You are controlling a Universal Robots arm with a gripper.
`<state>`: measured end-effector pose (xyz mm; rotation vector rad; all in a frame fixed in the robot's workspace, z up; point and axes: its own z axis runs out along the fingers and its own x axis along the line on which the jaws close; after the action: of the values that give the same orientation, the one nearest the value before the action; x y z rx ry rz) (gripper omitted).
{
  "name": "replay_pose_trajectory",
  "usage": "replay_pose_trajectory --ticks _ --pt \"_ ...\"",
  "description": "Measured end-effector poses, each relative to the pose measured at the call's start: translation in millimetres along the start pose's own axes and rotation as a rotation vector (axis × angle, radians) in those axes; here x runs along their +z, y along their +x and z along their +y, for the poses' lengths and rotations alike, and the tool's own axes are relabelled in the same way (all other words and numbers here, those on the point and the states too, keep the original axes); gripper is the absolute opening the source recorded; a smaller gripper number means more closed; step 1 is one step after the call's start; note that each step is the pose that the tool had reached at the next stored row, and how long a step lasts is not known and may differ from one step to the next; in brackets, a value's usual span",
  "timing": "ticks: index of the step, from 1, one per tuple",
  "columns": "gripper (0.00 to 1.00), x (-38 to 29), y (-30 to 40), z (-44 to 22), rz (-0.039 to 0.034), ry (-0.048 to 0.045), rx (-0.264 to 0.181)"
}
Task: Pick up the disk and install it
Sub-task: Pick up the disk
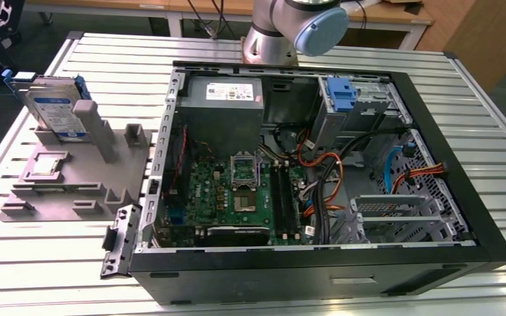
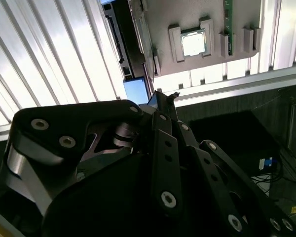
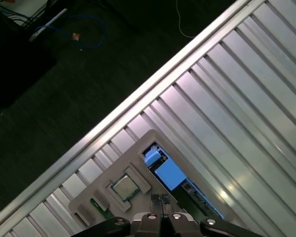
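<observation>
- Step in hand, as I judge it: pick-up, not yet begun. The disk [image 1: 53,105] stands upright in the grey holder [image 1: 68,181] on the counter [image 1: 33,263], at the exterior view's left, apart from the open computer case [image 1: 481,224].
- The gripper [image 3: 159,199] hangs above the holder; its jaws are closed together and hold nothing.
- Judgement: a grasp calls for jaws parted to span the disk's thickness, then a straight drop.
- Room: open above the disk. A grey post [image 1: 95,128] stands just beside it, and the counter's edge is near.

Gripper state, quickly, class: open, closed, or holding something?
Gripper: closed, fingertips together, holding nothing. The disk stands in the grey holder.
</observation>
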<state>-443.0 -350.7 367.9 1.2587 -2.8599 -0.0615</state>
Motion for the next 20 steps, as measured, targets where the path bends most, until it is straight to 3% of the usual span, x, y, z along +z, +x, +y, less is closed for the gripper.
replay_pose_trajectory --ticks 6,20 --pt "0.10 0.0 0.0 0.0 0.0039 -0.0001 -0.092" --pt "0.10 0.0 0.0 0.0 0.0041 -0.0001 -0.097"
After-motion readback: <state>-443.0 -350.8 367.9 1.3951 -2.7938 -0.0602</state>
